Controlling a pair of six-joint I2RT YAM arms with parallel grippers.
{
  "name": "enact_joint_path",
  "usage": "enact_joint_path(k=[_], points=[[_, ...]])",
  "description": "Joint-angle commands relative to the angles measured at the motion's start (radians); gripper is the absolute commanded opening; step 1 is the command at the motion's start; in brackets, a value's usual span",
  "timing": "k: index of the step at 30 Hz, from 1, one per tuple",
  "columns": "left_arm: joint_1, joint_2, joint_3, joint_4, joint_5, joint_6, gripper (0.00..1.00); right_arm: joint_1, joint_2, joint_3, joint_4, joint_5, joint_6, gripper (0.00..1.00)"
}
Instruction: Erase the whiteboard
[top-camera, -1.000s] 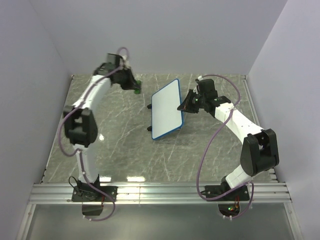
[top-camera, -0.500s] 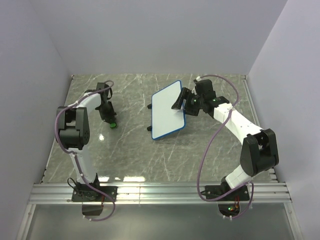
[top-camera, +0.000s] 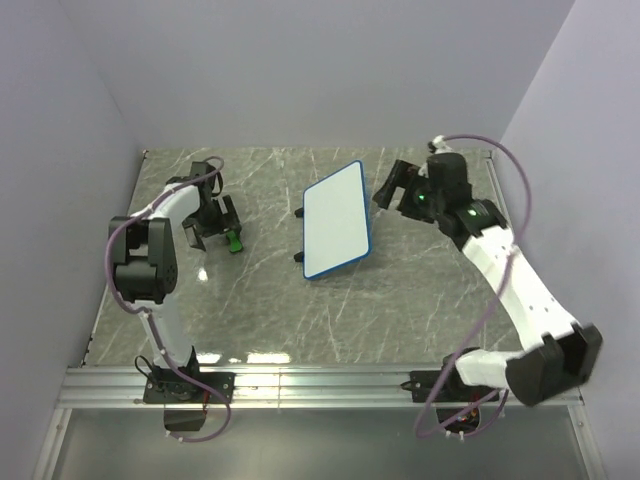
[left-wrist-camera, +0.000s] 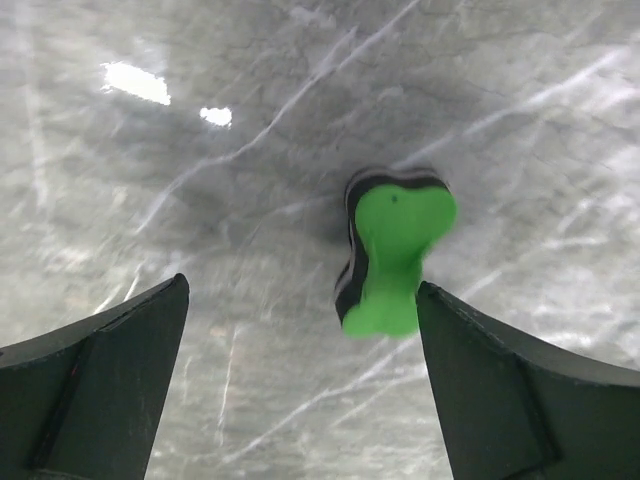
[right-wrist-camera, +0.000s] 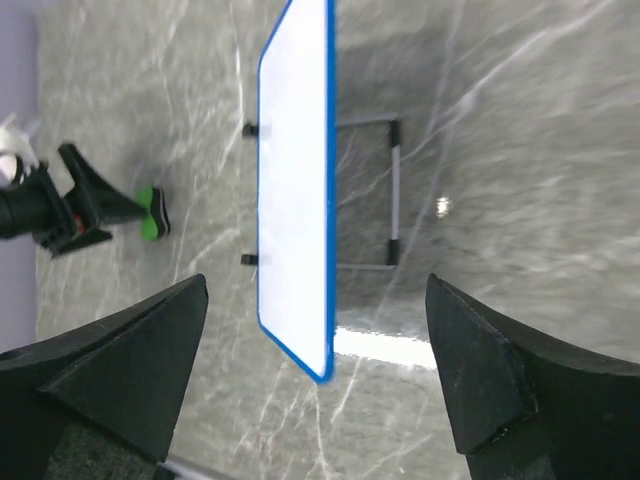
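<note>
Grey marbled stone makes the counter (top-camera: 420, 290), with pale lilac walls closing it on three sides.

The left hand (top-camera: 212, 228) hangs low over the counter with its two fingers spread wide and pinching nothing. In the left wrist view a small green block (left-wrist-camera: 395, 255) with a black underside lies flat on the stone between the two fingers. It is closer to the finger at 3 o'clock of that view and it seems apart from both, although the block is a little blurred. In the top view the same block (top-camera: 235, 243) is at about 4 o'clock from this hand.

The right hand (top-camera: 393, 185) also has its fingers spread wide and it holds nothing. It is in the air just beside the far right corner of the whiteboard (top-camera: 335, 220), at about 2 o'clock from the board's middle, and does not touch it.

The whiteboard stands near the middle of the counter, leaning on its thin wire stand (right-wrist-camera: 390, 190), with small black feet on the left edge. Its blue frame goes around a face that shows plain white. The left hand and the block are at 9 o'clock from it, well apart.
</note>
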Motion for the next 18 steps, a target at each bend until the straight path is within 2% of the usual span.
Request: enact_joint_path(k=[1, 6, 7, 11, 12, 18], points=[[-0.003, -0.117, 0.021, -0.027, -0.043, -0.016, 0.99, -0.032, -0.146, -0.03, -0.074, 0.124, -0.012, 0.97], [-0.04, -0.239, 0.004, -0.014, -0.069, -0.038, 0.99, -0.045, -0.327, -0.13, -0.133, 0.16, 0.019, 1.0], [-0.054, -0.319, 0.0, -0.001, -0.078, -0.046, 0.99, -0.045, -0.352, -0.141, -0.14, 0.159, 0.024, 1.0], [-0.083, -0.504, -0.061, 0.101, 0.01, -0.081, 0.99, -0.043, -0.471, -0.185, -0.171, 0.128, 0.057, 1.0], [-0.084, -0.526, -0.065, 0.105, 0.085, -0.082, 0.99, -0.045, -0.52, -0.202, -0.177, 0.13, 0.07, 1.0], [-0.127, -0.693, -0.043, 0.033, 0.112, -0.121, 0.99, -0.043, -0.752, -0.281, -0.176, 0.151, 0.111, 1.0]])
